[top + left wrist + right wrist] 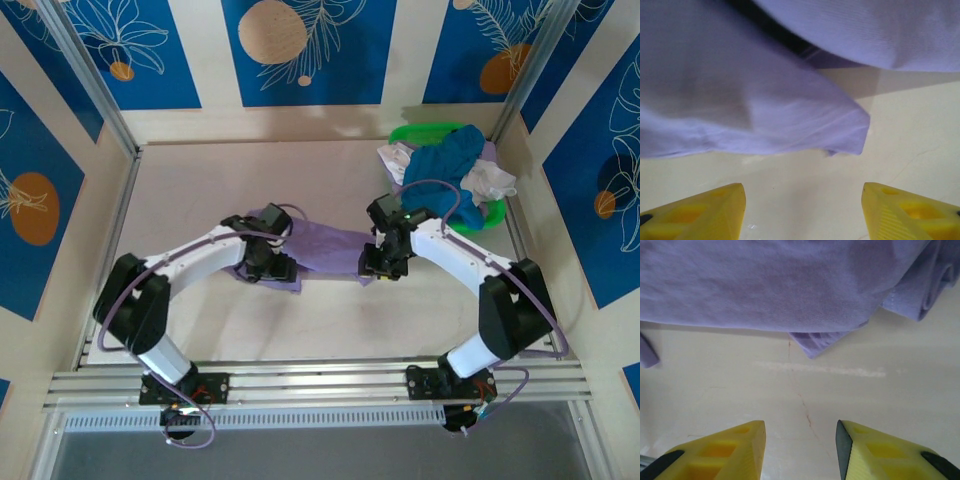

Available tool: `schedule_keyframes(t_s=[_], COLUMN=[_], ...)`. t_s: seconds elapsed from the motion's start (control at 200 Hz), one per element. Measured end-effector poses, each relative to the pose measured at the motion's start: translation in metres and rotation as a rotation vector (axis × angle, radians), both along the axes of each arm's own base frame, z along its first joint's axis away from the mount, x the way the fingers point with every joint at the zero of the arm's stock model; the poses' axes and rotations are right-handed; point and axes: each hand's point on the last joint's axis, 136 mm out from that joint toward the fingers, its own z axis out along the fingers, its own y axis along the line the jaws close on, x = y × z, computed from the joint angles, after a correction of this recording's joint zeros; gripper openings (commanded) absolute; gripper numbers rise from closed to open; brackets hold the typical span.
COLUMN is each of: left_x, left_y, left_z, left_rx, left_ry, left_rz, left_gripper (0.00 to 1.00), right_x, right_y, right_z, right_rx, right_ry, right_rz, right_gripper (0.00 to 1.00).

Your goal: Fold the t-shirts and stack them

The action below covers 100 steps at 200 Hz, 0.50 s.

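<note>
A lavender-purple cloth t-shirt (325, 248) lies spread on the pale table (200, 190), between the two hands. The left hand (280, 268) sits at the shirt's left end and the right hand (376, 262) at its right end, each low over the cloth's edge.

In the left wrist view, the left hand (802, 215) has its yellow fingers (705, 212) well apart with only bare table (910, 145) between them. The purple shirt (740, 100) lies just ahead of the fingertips, apart from them. A rounded folded corner points to the right, and a second layer of cloth lies further ahead with a dark gap between the two layers.

In the right wrist view, the right hand (800, 450) also has its yellow fingers (725, 452) apart and grips nothing. Bare table (840, 390) with a thin crack lies between and in front of them. The shirt (790, 285) lies across the space ahead, a small hem corner pointing back toward the fingers, and a rolled edge bunches up ahead on the right.

Beyond the right hand, in the far right corner, a green plastic basket (420, 132) holds a crumpled teal-blue t-shirt (450, 165) heaped over white shirts (492, 182). This heap is well apart from the purple shirt, and nothing lies between the hands and the cloth.
</note>
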Motion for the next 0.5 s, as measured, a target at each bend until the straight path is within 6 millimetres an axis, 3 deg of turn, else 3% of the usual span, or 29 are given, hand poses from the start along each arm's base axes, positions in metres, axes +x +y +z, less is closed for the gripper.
schedule_keyframes(t_s=[0.27, 0.5], left_x=[-0.004, 0.001], left_y=[-0.018, -0.017], left_z=[-0.041, -0.046], left_rx=[0.044, 0.063], left_ry=[0.050, 0.032], left_rz=[-0.022, -0.010], left_gripper=[0.61, 0.52], right_x=[0.003, 0.010], right_y=[0.005, 0.004], right_z=[-0.034, -0.055], right_rx=[-0.033, -0.085], right_ry=[0.057, 0.068], right_rz=[0.008, 0.012], right_gripper=[0.42, 0.41])
